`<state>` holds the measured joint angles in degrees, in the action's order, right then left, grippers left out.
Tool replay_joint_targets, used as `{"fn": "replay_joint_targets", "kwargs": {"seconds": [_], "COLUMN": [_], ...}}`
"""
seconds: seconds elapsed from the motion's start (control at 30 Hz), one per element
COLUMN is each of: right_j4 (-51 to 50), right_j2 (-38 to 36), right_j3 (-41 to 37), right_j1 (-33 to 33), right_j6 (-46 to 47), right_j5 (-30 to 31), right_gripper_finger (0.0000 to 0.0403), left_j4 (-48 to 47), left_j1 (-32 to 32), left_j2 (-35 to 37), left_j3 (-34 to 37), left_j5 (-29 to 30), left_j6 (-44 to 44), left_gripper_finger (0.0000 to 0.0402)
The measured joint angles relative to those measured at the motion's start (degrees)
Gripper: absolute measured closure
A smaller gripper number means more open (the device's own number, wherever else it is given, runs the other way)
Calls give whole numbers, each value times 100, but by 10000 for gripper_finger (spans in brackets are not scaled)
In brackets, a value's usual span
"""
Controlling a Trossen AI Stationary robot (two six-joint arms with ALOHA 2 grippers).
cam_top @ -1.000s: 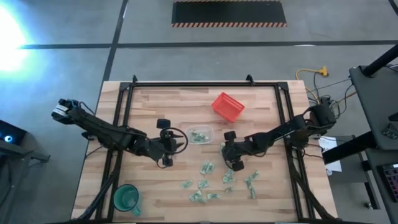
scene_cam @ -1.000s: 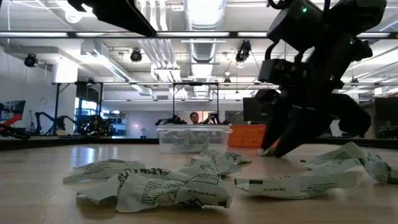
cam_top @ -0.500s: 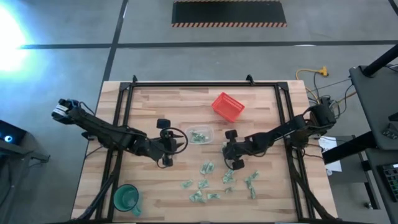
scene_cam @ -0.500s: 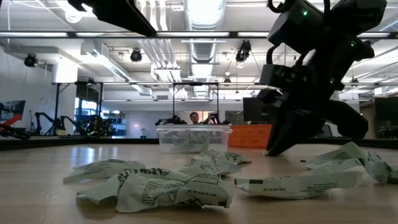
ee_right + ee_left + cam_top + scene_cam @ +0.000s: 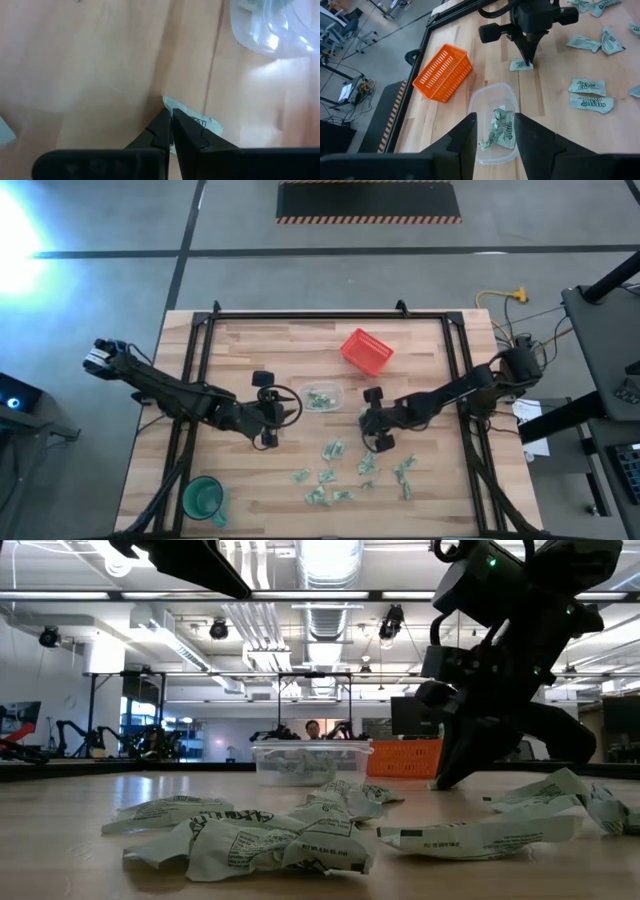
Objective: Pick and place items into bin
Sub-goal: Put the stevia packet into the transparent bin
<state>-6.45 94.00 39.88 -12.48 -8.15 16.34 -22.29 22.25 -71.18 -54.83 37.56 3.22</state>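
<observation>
A: Entry one, largest first?
B: Wooden surface (image 5: 250, 350), black frame along its edges. Both dark arms reach in toward the middle.

A: Containers?
B: Red basket (image 5: 366, 351) toward the far edge. Green cup (image 5: 203, 498) at the near left corner. Clear bin (image 5: 322, 397) at the centre, between the two grippers, with a few wrapped pieces inside; the exact count is hard to make out.

A: Left gripper?
B: Left gripper (image 5: 494, 131) hangs just beside the bin, fingers spread, nothing between them.

A: Right gripper?
B: Right gripper (image 5: 171, 119) is down at the surface just beside the bin, fingers pressed together, pinching the edge of one wrapped piece (image 5: 192, 120). Most of that piece is hidden behind the fingers in the wrist view; whether it is lifted off the wood I cannot tell.

A: Smallest?
B: The items (image 5: 328, 477), pale green and white, scattered on the near part of the surface, apart from the bin. In the low view they lie crumpled in front, print unreadable.
</observation>
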Motion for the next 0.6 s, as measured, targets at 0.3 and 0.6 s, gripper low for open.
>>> {"fn": "replay_joint_targets", "kwargs": {"seconds": [0.3,0.6], "right_j4": [575,1905], "right_j2": [-1019,-985], "right_j3": [6,20], "right_j1": [-37,372], "right_j6": [-525,-1243], "right_j5": [510,448], "right_gripper_finger": [394,394], "left_j4": [60,82], "left_j1": [0,1], "left_j2": [-2,-2], "left_j3": [0,22], "left_j5": [0,-1], "left_j6": [11,-138], "left_gripper_finger": [288,288]}}
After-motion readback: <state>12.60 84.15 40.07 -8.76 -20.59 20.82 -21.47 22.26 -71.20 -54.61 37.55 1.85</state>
